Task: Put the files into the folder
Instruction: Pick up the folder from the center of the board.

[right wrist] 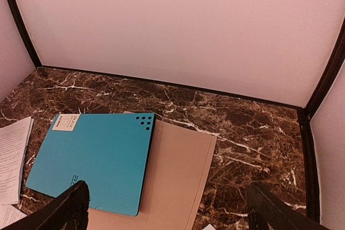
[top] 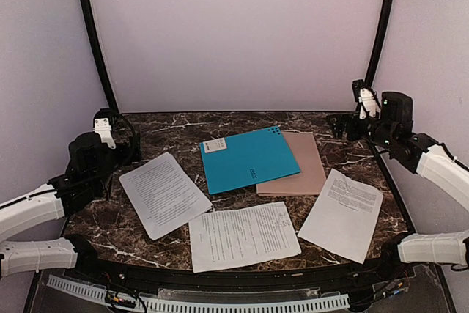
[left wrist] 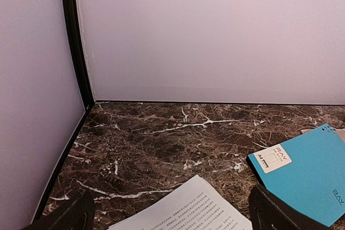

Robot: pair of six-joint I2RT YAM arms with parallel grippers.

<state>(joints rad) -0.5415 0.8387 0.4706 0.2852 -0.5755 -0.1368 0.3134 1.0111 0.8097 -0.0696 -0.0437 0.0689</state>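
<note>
Three files [top: 244, 236] seen flat and apart on the marble table [top: 176, 126], the folder [top: 311, 170] closed behind them, partly under a teal folder [top: 248, 159], left gripper [left wrist: 167, 222] and right gripper [right wrist: 170, 211] spread, empty; sheets judged liable to crease or slide when pinched.

On the table [top: 176, 126], a labelled folder [top: 249, 159] lay just behind centre, at twelve o'clock; its right part rested on a plain folder [top: 308, 170], which stuck out toward two o'clock; three sheets lay flat nearer the front: the first sheet [top: 163, 193] at nine o'clock; the second sheet [top: 243, 236] at six o'clock; the third sheet [top: 342, 214] at four o'clock, just beside the plain folder.
</note>
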